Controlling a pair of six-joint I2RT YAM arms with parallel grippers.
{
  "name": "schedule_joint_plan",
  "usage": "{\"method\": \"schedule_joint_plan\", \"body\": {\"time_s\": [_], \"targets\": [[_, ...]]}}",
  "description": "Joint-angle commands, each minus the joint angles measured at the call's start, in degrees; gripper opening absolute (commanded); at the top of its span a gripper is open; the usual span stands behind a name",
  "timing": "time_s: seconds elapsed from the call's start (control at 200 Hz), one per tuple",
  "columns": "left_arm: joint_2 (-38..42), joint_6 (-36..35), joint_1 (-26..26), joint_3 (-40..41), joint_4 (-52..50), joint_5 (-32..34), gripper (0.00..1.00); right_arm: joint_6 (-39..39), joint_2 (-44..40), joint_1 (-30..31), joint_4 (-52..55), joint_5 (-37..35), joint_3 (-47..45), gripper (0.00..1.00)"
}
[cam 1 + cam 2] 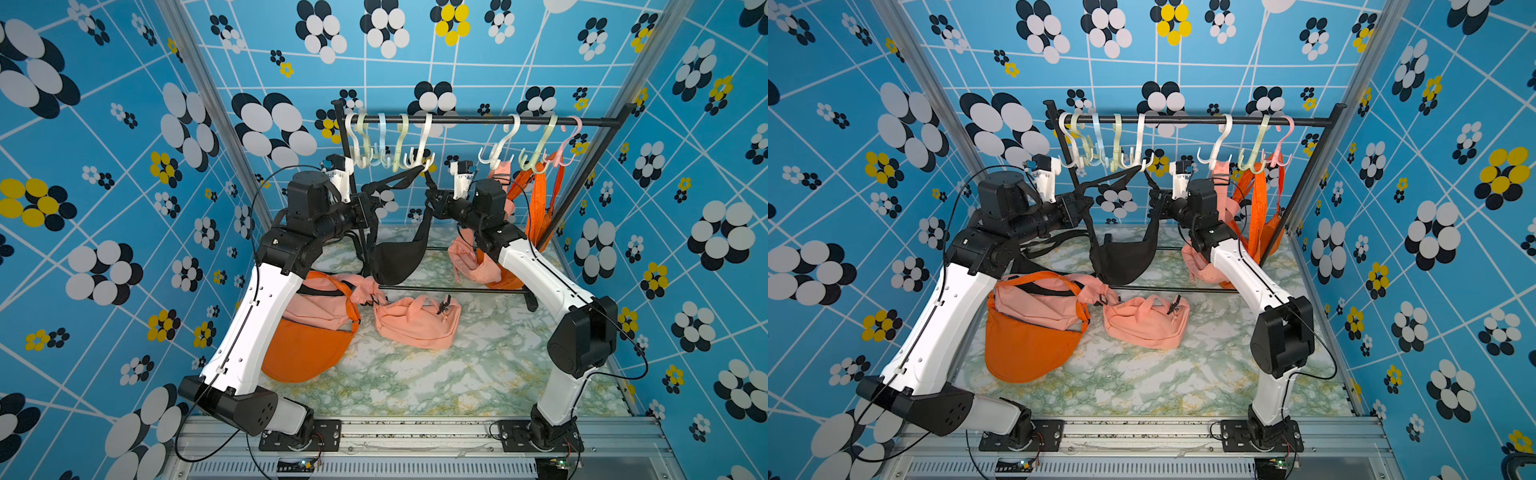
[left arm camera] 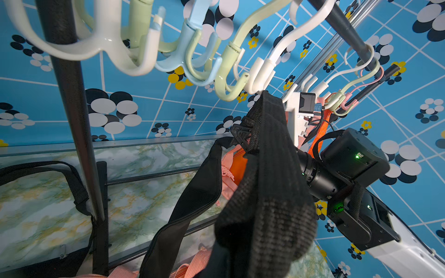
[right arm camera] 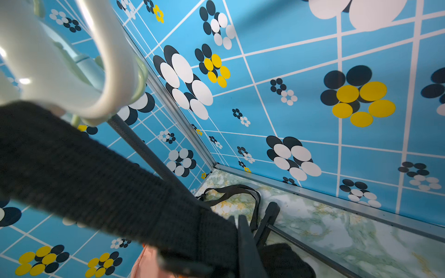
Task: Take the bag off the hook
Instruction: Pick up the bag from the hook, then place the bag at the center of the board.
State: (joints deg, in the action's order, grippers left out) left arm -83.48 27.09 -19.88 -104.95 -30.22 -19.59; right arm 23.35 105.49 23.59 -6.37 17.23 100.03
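Bag (image 1: 399,257), black, hangs at frame centre in both top views, strap (image 1: 395,179) looped over white hook (image 1: 423,156) on rail (image 1: 469,120). Left gripper (image 1: 370,201) and right gripper (image 1: 433,196) flank it, jaws of each closed on strap. Left wrist view: strap (image 2: 267,144) rises to hook (image 2: 261,77), centre frame. Right wrist view: strap (image 3: 96,168) crosses lower left, under hook (image 3: 113,96); jaws clamp it at bottom centre.

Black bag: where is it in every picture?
Top view: black bag hangs in the middle, between the arms.
Top view: the bag, middle again.
Left wrist: its strap runs from the white hook toward the camera.
Right wrist: strap crosses just under the hook.
Landmark: the white hook.
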Motion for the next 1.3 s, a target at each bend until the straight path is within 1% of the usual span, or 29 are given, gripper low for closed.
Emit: {"method": "schedule_joint_plan", "body": {"time_s": [0.0,0.18,0.47,0.555,0.69,0.735,0.775,0.81,0.87,0.955,1.07,1.16,1.18,1.22,1.295], "targets": [[-1.94,1.42,0.29,-1.69,0.80,-3.45,0.04,-0.96,-3.51,0.05,0.72,-1.37,1.06,0.00],[-7.36,2.86,-1.07,-7.93,0.51,-6.04,0.05,-4.18,-8.76,0.07,1.75,-4.26,1.32,0.00],[-18.03,2.89,-5.46,-23.36,-1.30,-7.41,0.05,-10.15,-17.69,0.07,1.69,-9.99,0.24,0.00],[-19.77,2.98,-6.26,-25.58,-1.73,-7.91,0.05,-11.27,-21.11,0.09,1.15,-11.17,-2.59,0.00],[-19.99,1.92,-6.92,-25.07,-3.20,-8.50,0.05,-11.62,-27.80,0.05,0.00,-12.25,-10.44,0.00],[-19.72,0.95,-6.93,-24.45,-4.50,-8.91,0.05,-11.96,-30.28,0.05,0.53,-10.71,-12.67,0.00],[-19.41,-0.22,-6.93,-24.01,-6.47,-8.85,0.06,-13.78,-32.15,0.22,1.30,-5.59,-13.94,0.00],[-19.13,-1.38,-6.93,-23.71,-8.66,-8.44,0.06,-15.28,-33.63,0.94,2.20,-3.13,-14.75,0.00],[-18.30,-3.79,-6.96,-22.43,-12.61,-7.74,0.06,-18.91,-36.15,3.67,6.06,-2.62,-15.33,0.00],[-16.09,-6.57,-6.77,-19.06,-17.03,-6.48,0.06,-23.05,-38.31,7.47,14.47,-0.86,-13.94,0.00],[-12.07,-10.41,-6.66,-13.31,-22.77,-6.06,0.06,-20.96,-38.75,8.66,23.42,6.65,-11.47,0.00],[-8.92,-14.18,-6.66,-9.17,-29.10,-5.98,0.06,-20.25,-36.34,9.10,31.95,9.42,-8.83,0.00],[-8.21,-14.84,-6.62,-7.92,-30.60,-5.93,0.06,-20.11,-35.63,9.18,34.10,10.24,-6.55,0.00],[-6.71,-15.99,-6.71,-6.00,-33.33,-6.27,0.06,-19.63,-34.34,9.26,38.62,13.69,-4.63,0.00],[-3.74,-17.72,-6.84,-2.98,-37.98,-6.67,0.06,-18.20,-32.96,9.45,43.97,21.65,-2.39,0.00]]}}
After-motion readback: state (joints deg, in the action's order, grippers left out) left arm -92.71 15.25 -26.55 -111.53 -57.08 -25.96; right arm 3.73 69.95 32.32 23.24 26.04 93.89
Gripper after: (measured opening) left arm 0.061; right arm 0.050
